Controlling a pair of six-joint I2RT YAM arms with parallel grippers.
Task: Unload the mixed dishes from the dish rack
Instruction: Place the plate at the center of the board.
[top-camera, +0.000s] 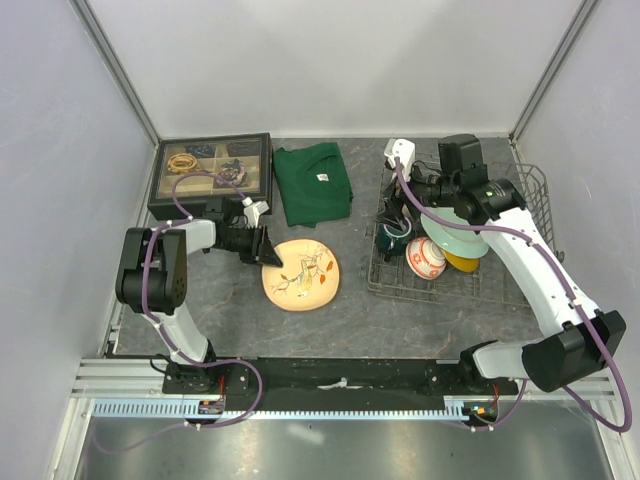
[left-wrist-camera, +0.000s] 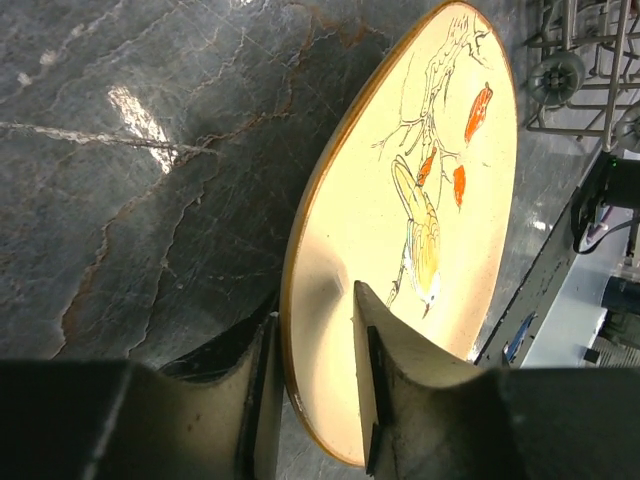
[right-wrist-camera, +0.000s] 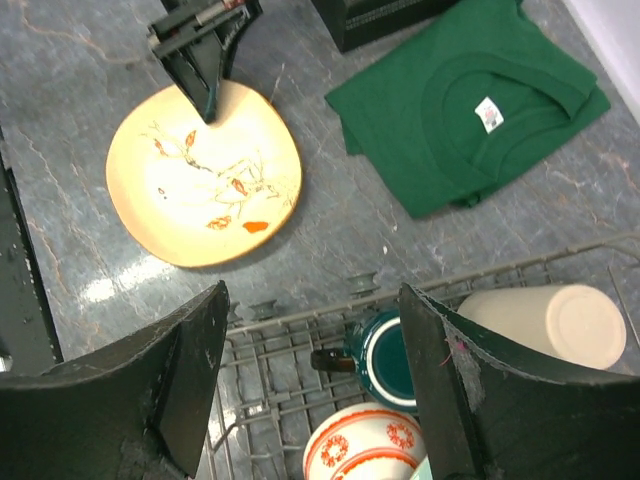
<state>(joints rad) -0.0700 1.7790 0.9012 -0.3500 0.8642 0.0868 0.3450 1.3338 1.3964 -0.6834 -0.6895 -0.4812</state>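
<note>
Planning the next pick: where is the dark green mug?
Top view: the mug sits in the dish rack, left edge, beside the red-and-white bowl.

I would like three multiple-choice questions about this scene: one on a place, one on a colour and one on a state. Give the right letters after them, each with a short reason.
1. Where does the cream plate lie?
A. on the table, left of the dish rack
B. inside the dish rack
C. between the fingers of the right gripper

2. What colour is the mug in the rack?
A. yellow
B. dark green
C. blue

3. In what state is the right gripper?
A. shut on the mug
B. shut on the cream plate
C. open, holding nothing

Answers:
1 A: the top view shows the plate flat on the table, outside the rack's wires.
2 B: the right wrist view shows a dark green cup with a handle.
3 C: its fingers stand wide apart above the rack, with nothing between them.
</note>
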